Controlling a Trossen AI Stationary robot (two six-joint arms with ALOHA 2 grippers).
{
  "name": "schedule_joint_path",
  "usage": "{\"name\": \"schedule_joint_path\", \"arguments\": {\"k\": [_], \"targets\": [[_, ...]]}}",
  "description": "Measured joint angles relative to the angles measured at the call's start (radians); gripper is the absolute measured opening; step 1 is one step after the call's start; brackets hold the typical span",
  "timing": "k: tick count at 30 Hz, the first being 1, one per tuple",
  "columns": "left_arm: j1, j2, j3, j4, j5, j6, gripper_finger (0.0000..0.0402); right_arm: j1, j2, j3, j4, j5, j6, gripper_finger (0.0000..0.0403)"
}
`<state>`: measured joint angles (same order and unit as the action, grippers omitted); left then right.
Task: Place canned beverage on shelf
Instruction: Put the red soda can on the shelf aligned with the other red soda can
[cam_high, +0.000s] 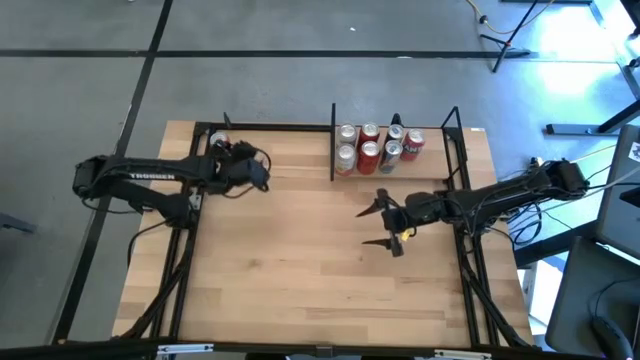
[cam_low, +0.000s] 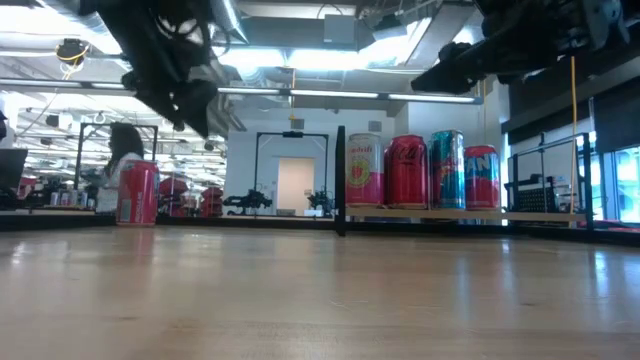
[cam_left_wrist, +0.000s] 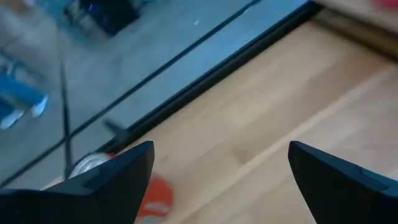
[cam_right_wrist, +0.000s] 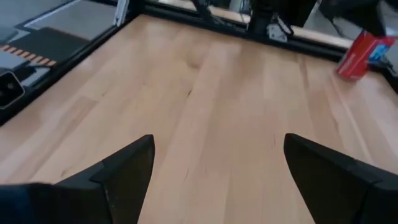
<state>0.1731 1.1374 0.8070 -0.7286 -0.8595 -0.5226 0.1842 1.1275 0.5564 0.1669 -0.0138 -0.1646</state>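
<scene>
A red can (cam_high: 219, 143) stands upright on its base near the table's far left corner; it also shows in the low view (cam_low: 137, 192) and the right wrist view (cam_right_wrist: 364, 55). My left gripper (cam_high: 258, 170) hovers open just right of it, above the table. In the left wrist view (cam_left_wrist: 217, 180) the can's silver top (cam_left_wrist: 90, 165) shows beside one finger, not between the fingers. The shelf (cam_low: 460, 213) at the far right holds several upright cans (cam_low: 405, 172). My right gripper (cam_high: 378, 225) is open and empty above the table, in front of the shelf.
A black metal frame (cam_high: 270, 126) runs along the table's far edge and sides. The shelf's dark divider (cam_low: 341, 180) stands at its left end. Bare wooden tabletop (cam_high: 290, 260) lies between the two arms and toward the near edge. A person (cam_low: 118, 165) is in the room behind.
</scene>
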Motion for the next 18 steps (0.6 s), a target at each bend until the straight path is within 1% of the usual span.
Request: {"name": "schedule_joint_path", "arguments": {"k": [3,9,16,18], "targets": [[0.088,0.003,0.000,-0.044,0.030,-0.006,0.0361,0.000,0.017,0.000,0.016,0.003,-0.003,0.0340],[0.261,0.007,0.000,-0.125,0.008,-0.047,0.0361,0.000,0.023,0.000,0.018,0.002,-0.004,0.0340],[0.410,0.007,0.000,-0.133,0.053,-0.046,0.0361,0.000,0.023,0.000,0.017,-0.002,-0.001,0.0339],[0.451,0.007,0.000,-0.133,0.082,-0.049,0.0361,0.000,0.023,0.000,0.017,-0.002,0.000,0.0340]]}}
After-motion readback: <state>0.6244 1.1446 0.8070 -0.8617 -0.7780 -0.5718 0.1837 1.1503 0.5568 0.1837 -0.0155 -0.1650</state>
